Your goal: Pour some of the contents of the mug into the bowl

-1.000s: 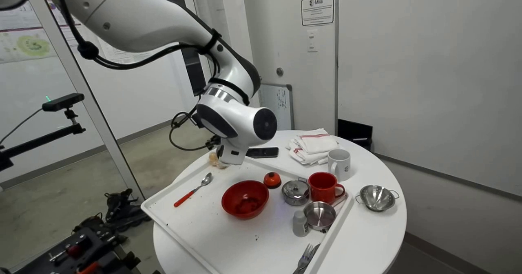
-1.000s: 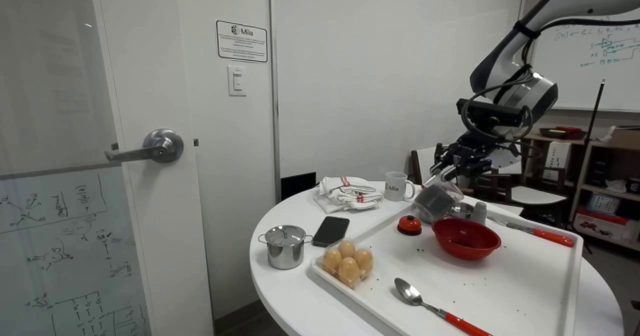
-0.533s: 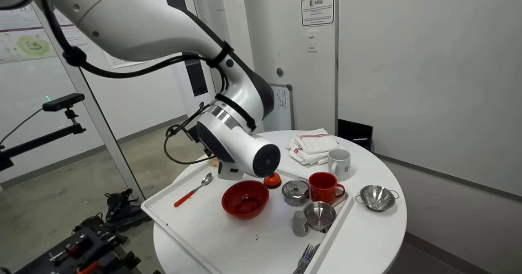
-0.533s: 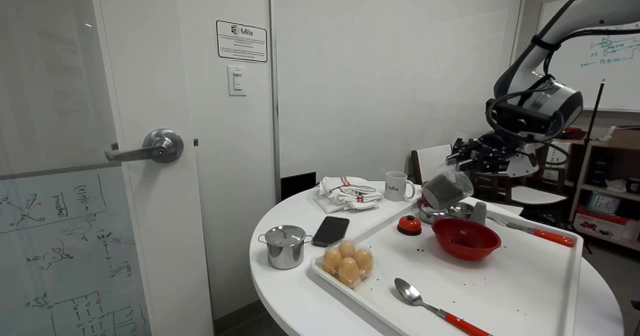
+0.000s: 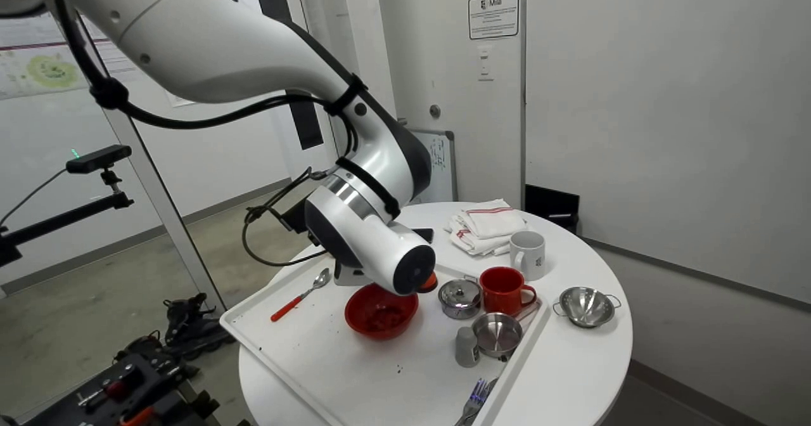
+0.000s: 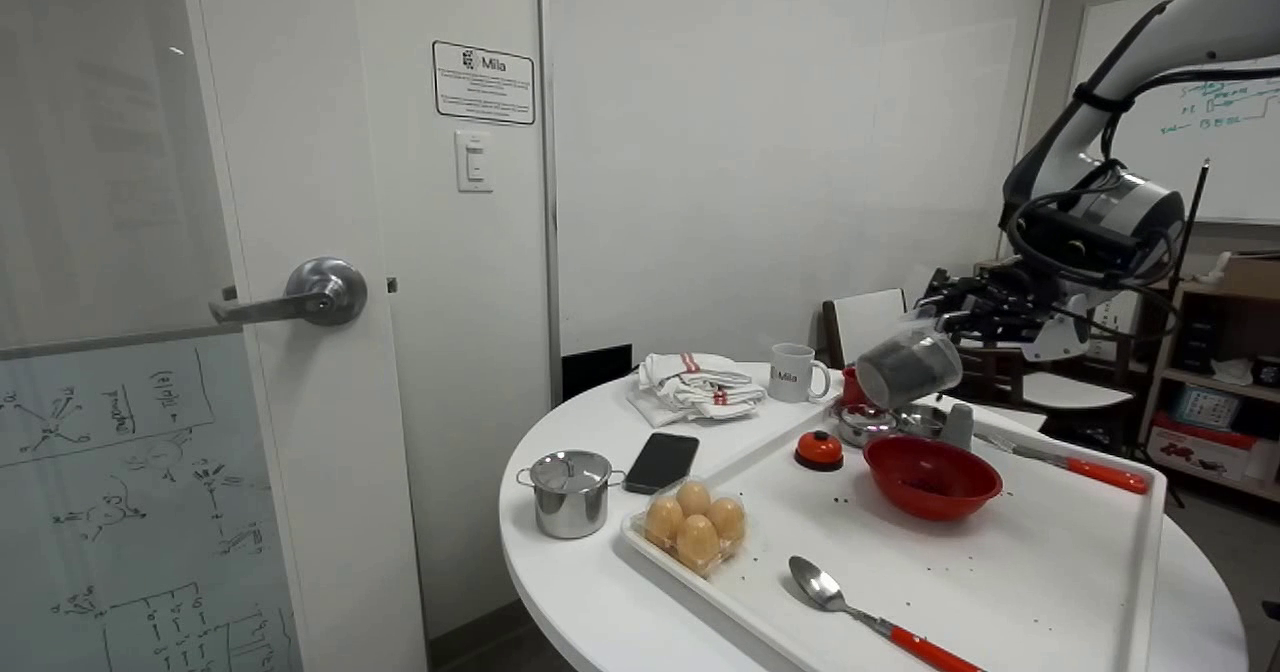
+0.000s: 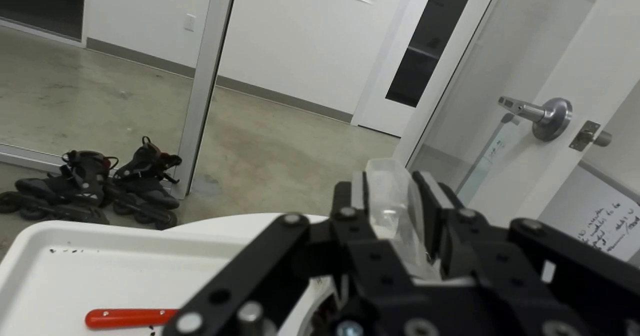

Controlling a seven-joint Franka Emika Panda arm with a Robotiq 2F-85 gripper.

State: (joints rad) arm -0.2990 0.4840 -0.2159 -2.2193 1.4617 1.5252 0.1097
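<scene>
Aslant, cup (image 6: pixel 908 364) in end effector (image 7: pixel 392 193)

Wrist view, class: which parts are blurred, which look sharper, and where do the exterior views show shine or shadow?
Wrist view: the gripper and the clear cup it grips look blurred, while the skates beyond look sharper; in an exterior view, the steel pot carries bright highlights, and the door handle throws a soft shadow onto the door.

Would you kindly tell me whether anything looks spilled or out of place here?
Yes: small dark specks lie scattered on the white tray, outside the red bowl. They look out of place there, perhaps spilled from the tilted clear cup.
</scene>
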